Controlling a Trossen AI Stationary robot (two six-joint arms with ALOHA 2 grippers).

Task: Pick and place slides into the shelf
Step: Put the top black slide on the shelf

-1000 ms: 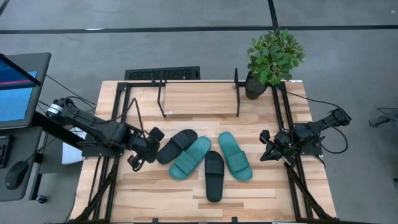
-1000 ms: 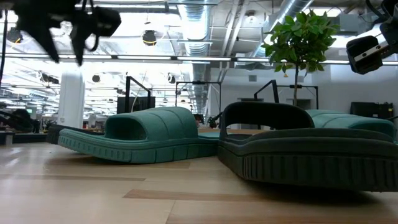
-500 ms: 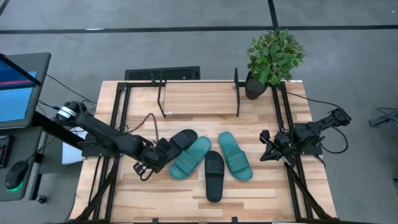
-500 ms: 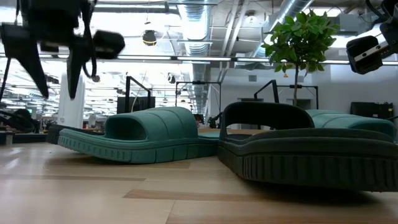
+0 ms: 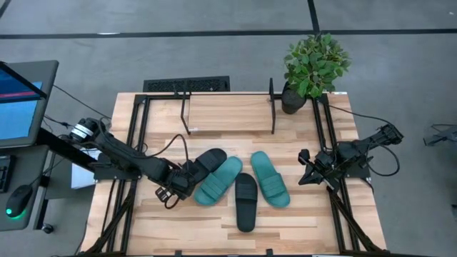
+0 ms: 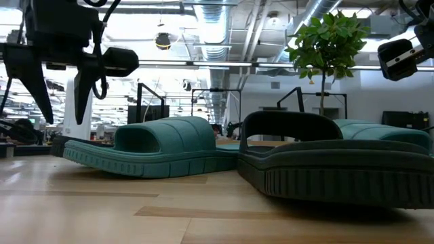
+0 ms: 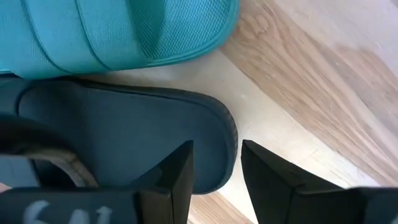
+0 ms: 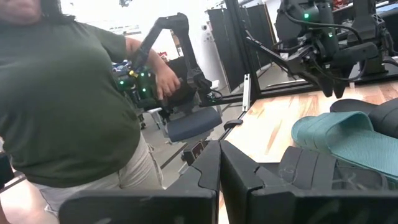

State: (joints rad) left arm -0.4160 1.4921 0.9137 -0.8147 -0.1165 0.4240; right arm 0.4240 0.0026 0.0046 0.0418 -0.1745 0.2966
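Four slides are lying clustered at centre frame on the worktop (image 5: 214,221): black slide (image 5: 202,165), teal slide (image 5: 218,180), second black slide (image 5: 245,200), second teal slide (image 5: 270,178). Shelf (image 5: 228,107) is standing at upper centre. Left pincer (image 5: 173,191) is hovering wide, straddling the first black slide's end. Right pincer (image 5: 303,171) is waiting at right, fully closed and holding nothing.

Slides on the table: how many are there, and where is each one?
4. A black slide lies leftmost, by the open left gripper; a teal slide lies beside it; another black slide is nearest the front; another teal slide lies rightmost. None on the shelf.
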